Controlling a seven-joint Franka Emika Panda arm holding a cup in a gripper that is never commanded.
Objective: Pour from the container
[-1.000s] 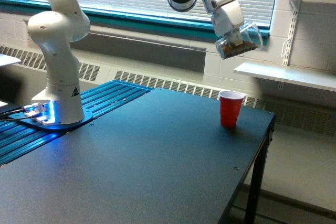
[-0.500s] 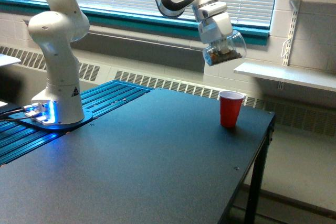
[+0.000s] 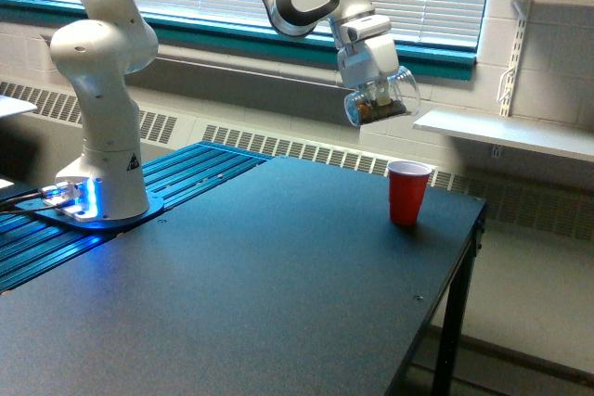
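Observation:
My gripper (image 3: 375,90) hangs high over the far side of the table, shut on the clear plastic cup (image 3: 382,104). The cup is tilted, with its open mouth toward the exterior view's right, and brown crumbly bits (image 3: 379,112) lie along its lower side. An opaque red cup (image 3: 407,192) stands upright on the black table (image 3: 232,294), below the clear cup and a little toward the exterior view's right. The clear cup is well above the red cup and apart from it. No bits are seen falling.
The arm's white base (image 3: 104,164) stands on a blue slatted platform (image 3: 176,178) at the exterior view's left. The table's edge (image 3: 464,257) drops off just beyond the red cup. A white shelf (image 3: 506,132) juts from the wall at the right.
The gripper with the clear cup has moved toward the exterior view's left and slightly lower, from beyond the red cup to a spot above and left of it. The red cup has not moved.

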